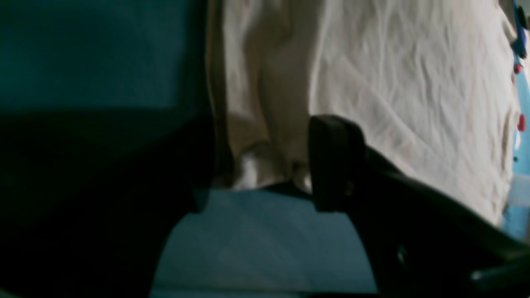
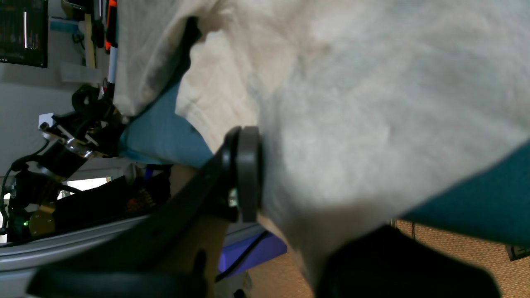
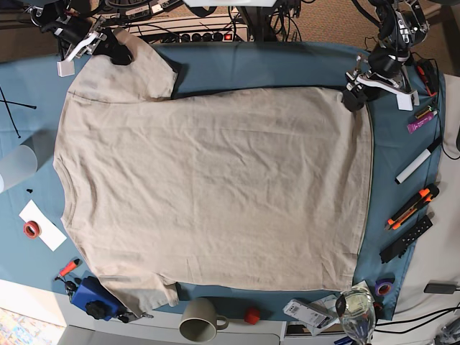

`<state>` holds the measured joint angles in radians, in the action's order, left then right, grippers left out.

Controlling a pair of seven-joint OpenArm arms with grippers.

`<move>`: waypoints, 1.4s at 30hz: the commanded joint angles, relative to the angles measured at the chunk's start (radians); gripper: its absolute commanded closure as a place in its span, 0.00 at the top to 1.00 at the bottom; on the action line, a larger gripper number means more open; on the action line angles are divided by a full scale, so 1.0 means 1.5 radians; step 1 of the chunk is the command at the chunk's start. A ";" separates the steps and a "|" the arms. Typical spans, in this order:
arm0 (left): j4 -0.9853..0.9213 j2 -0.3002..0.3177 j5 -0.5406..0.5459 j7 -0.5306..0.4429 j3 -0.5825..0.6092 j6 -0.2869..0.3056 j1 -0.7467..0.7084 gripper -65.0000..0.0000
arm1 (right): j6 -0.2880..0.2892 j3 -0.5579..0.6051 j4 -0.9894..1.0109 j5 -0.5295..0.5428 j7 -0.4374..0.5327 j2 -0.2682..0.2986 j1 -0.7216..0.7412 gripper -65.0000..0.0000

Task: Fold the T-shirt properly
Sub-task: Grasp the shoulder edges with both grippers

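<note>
I have the T-shirt spread nearly flat across the blue table cloth, taking up most of the surface, neck toward the left of the base view and hem toward the right. It is plain beige, short-sleeved, with fine wrinkles running all over the body. The far sleeve is held partly lifted at the top left, and the near sleeve sits at the bottom left, slightly bunched at its cuff. The hem edge on the right runs fairly straight with a faint greenish line along it. My right gripper sits at the far sleeve's outer corner; in the right wrist view its fingers press against the fabric, which drapes over and around the pad, so I read it as closed on the T-shirt there, with cloth lifted off the table cloth near that corner. My left gripper is at the far hem corner on the top right; in the left wrist view its jaws stand wide apart, one dark finger resting beside a rumpled fold of the hem, and nothing is caught between them. Around the cloth's edges I can see a mug, a small red ball, a blue block, a roll of tape, a clear cup and a few markers on the right side, all clear of the shirt
</note>
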<state>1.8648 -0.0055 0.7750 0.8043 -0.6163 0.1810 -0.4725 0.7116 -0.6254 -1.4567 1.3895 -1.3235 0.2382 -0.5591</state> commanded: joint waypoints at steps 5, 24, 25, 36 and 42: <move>0.007 0.002 -0.038 -0.008 -0.001 -0.003 -0.005 0.53 | -0.009 0.003 0.003 -0.064 -0.048 0.004 -0.011 0.14; 0.006 0.002 -0.218 -0.036 0.159 -0.122 -0.006 0.00 | -0.009 0.003 0.003 -0.063 -0.048 0.004 -0.011 0.14; 0.007 0.003 -0.228 -0.036 0.153 -0.121 -0.006 0.00 | -0.009 0.003 0.003 -0.063 -0.048 0.004 -0.011 0.14; 0.036 0.011 -0.185 0.012 0.048 -0.080 -0.008 0.00 | -0.009 -0.024 -0.022 -0.014 -0.048 0.004 -0.002 0.00; 0.036 0.017 -0.140 0.019 0.010 -0.050 -0.020 0.00 | -0.009 -0.076 -0.108 -0.019 -0.048 0.004 -0.003 0.00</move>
<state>1.9099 0.0139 0.5728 0.8265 -0.5953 0.1093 -0.4919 0.6918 -0.7303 -1.6024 1.3304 -1.4097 0.2276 -0.5575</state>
